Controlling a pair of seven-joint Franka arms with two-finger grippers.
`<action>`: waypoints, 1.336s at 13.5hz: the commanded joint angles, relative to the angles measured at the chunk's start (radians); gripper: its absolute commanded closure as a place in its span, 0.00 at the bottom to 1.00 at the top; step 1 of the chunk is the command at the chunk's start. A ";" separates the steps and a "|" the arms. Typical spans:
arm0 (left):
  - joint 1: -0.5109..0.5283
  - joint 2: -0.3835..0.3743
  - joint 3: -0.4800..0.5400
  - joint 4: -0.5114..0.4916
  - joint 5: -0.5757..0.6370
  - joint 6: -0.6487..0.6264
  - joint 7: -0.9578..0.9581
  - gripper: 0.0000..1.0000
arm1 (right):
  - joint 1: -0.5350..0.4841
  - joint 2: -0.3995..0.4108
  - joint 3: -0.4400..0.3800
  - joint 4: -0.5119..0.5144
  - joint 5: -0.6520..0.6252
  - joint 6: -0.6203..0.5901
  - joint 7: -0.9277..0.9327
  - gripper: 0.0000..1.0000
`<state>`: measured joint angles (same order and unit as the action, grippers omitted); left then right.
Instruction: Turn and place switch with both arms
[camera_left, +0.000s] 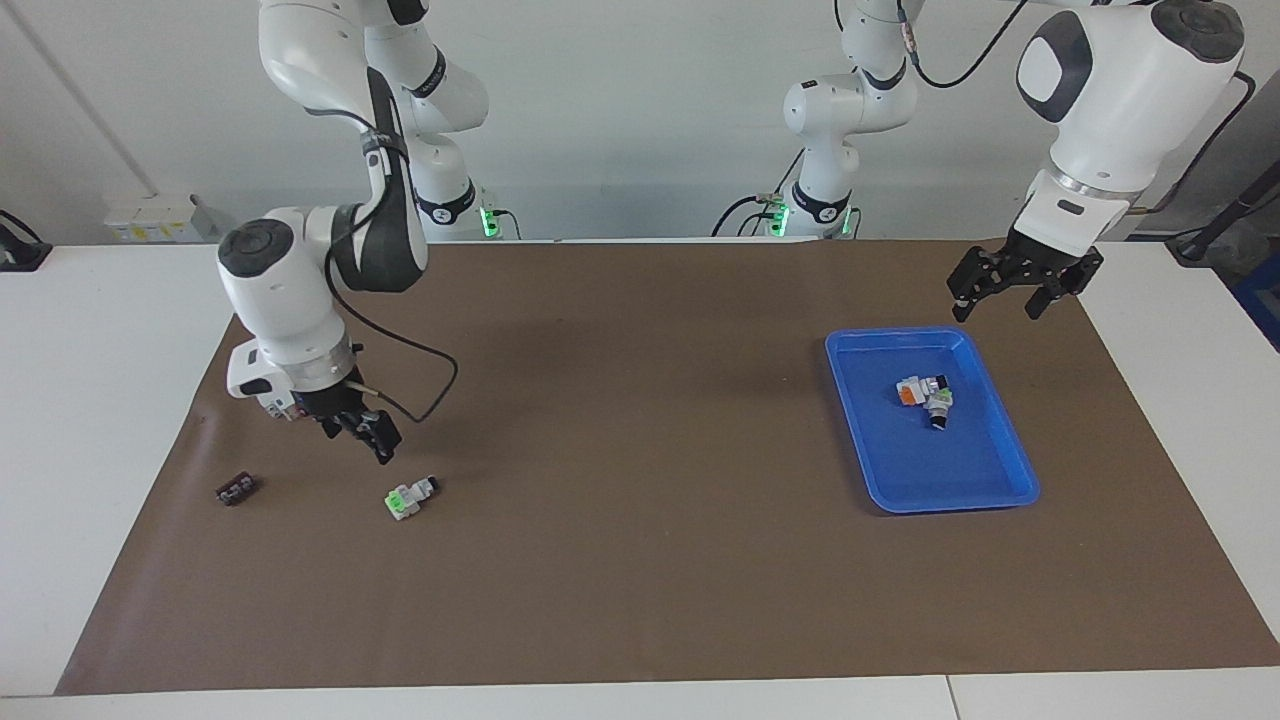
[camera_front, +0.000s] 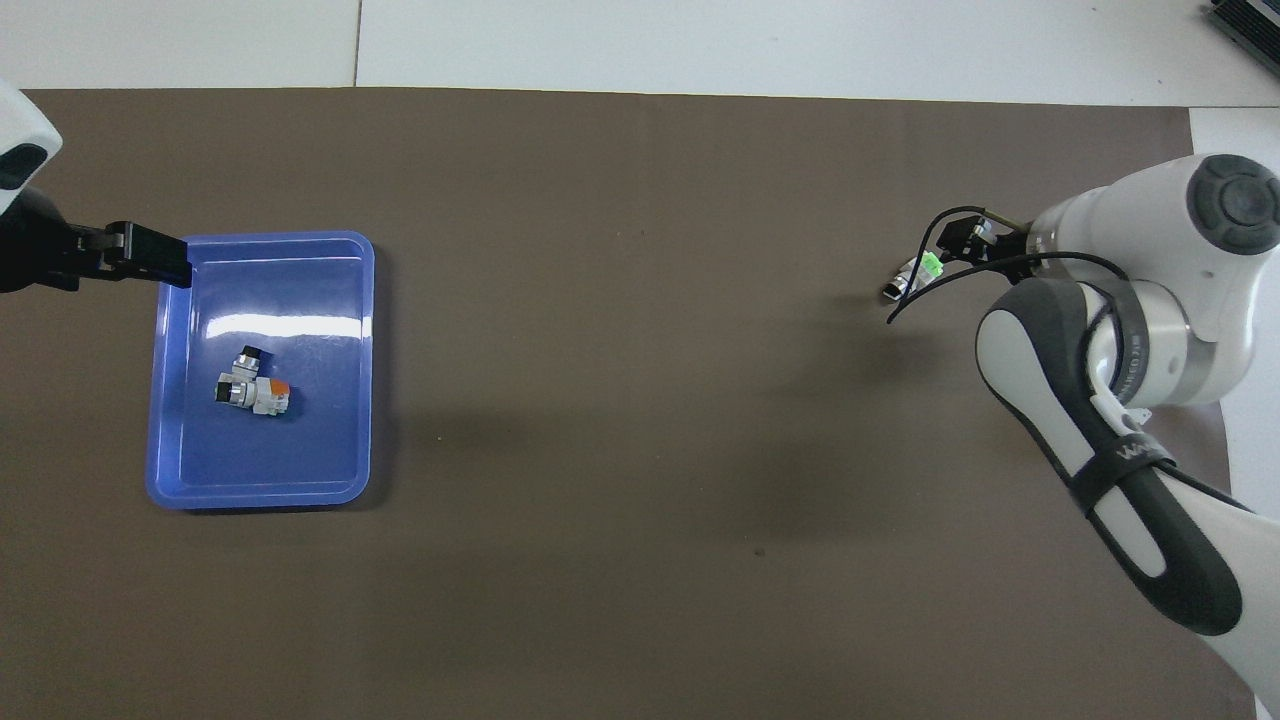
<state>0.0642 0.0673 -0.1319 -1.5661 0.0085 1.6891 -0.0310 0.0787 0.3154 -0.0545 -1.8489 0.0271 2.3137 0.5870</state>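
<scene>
The switch (camera_left: 410, 497) lies on its side on the brown mat near the right arm's end of the table, its green end and black knob both showing. It also shows in the overhead view (camera_front: 915, 276). My right gripper (camera_left: 358, 440) hangs tilted well above the mat beside the switch, a clear gap apart from it, fingers open and empty; it also shows in the overhead view (camera_front: 968, 240). My left gripper (camera_left: 1004, 300) is open and empty high in the air near the blue tray (camera_left: 1000, 420). The left arm waits.
The blue tray (camera_front: 170, 400) holds two small switches lying together, one with an orange face (camera_left: 908, 393), one with a black knob (camera_left: 940, 408). A small dark part (camera_left: 236, 489) lies on the mat beside the switch, closer to the mat's edge.
</scene>
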 joint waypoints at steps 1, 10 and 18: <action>0.003 -0.027 -0.002 -0.031 0.018 0.001 -0.004 0.00 | 0.009 0.069 0.004 0.036 0.085 0.071 0.062 0.00; 0.003 -0.027 -0.002 -0.031 0.018 0.000 -0.004 0.00 | -0.007 0.157 0.004 0.056 0.120 0.101 0.080 0.00; 0.003 -0.027 -0.002 -0.031 0.018 0.001 -0.004 0.00 | -0.008 0.200 0.004 0.089 0.120 0.105 0.083 0.01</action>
<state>0.0642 0.0673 -0.1319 -1.5661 0.0085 1.6891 -0.0310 0.0772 0.4973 -0.0605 -1.7741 0.1337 2.4096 0.6573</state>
